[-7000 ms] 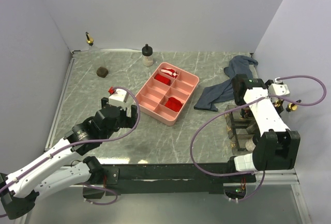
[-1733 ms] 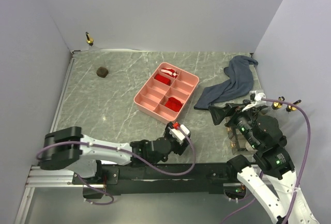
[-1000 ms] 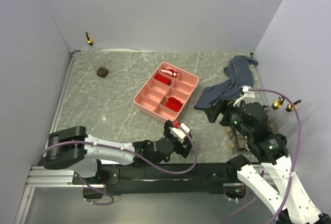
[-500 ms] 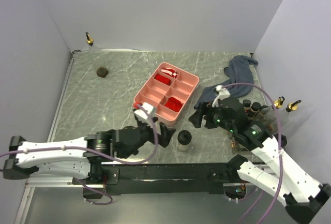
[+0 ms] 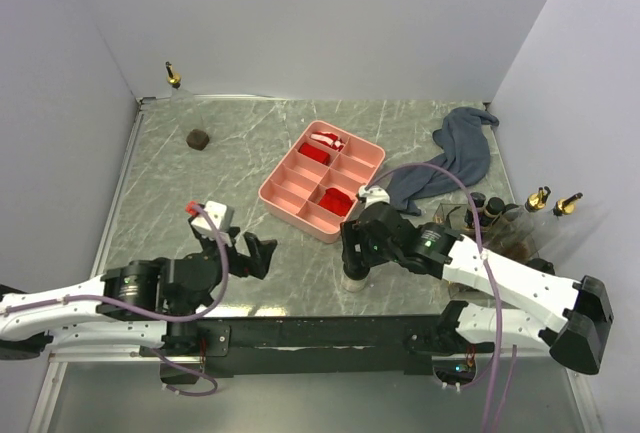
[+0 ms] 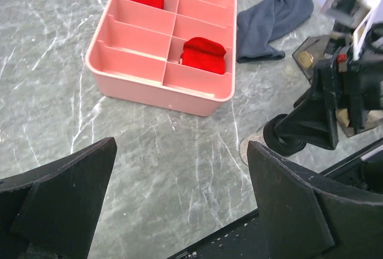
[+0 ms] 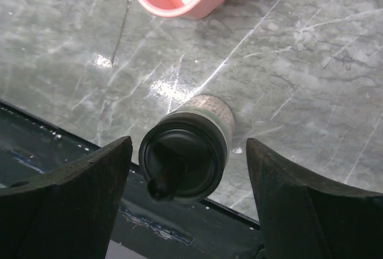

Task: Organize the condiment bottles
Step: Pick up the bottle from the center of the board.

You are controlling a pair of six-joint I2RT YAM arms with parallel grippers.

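Marble tabletop (image 5: 200,183); bottle (image 7: 187,145) between right jaws

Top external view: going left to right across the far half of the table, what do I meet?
Corner gold-spout bottle → squat dark jar → pink tray → blue-grey cloth → first right-wall gold-spout bottle → second right-wall gold-spout bottle.

A black-capped cream bottle (image 7: 187,142) stands upright near the front edge of the worktop (image 5: 200,193). A squat brown jar (image 5: 198,138) and a gold-spouted bottle (image 5: 173,77) sit back-left, and grouped bottles (image 5: 497,211) cluster at the right.
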